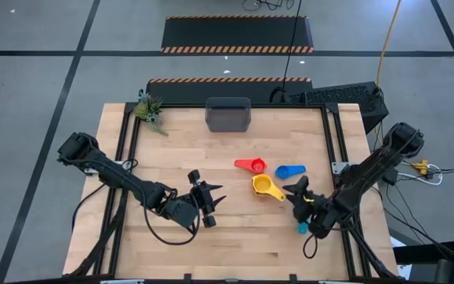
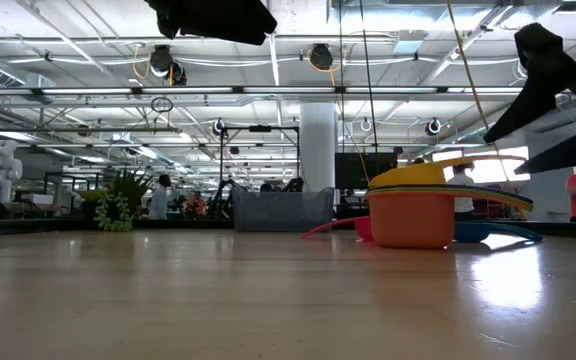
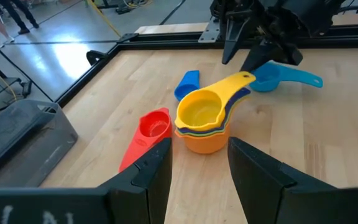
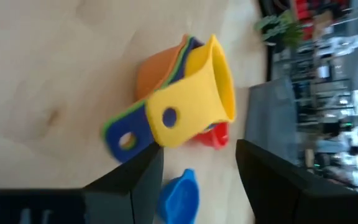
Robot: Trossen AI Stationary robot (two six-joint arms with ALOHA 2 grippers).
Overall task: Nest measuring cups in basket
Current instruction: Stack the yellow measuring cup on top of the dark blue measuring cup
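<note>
From above, the basket point(image 1: 228, 115) is sitting at the far edge of the desk point(image 1: 211, 237), beside a small plant point(image 1: 149, 110) at the corner, with nothing lying between it and the cups. The nested stack point(image 1: 265, 186), yellow on top, is resting right of centre, with the red cup point(image 1: 251, 166) and blue cup point(image 1: 290, 171) lying apart just behind it and a cyan cup point(image 1: 302, 228) lying under the right arm. The right end effector point(image 1: 299, 189) is hovering just beside the stack's handle, fingers apart and holding nothing; the left end effector point(image 1: 211, 197) is waiting, open and empty, well left of the stack. At desk level, the orange cup point(image 2: 411, 220) is carrying the stack near the right side, the basket point(image 2: 283, 211) standing farther back against a bright hall with ceiling lights. From the left wrist, the open fingers point(image 3: 151, 168) are framing the stack point(image 3: 205, 118), red cup point(image 3: 148, 134) beside it, the right end effector point(image 3: 253, 46) beyond. From the right wrist, the spread fingers point(image 4: 135, 177) are flanking the stack's point(image 4: 185, 102) handles without touching.
</note>
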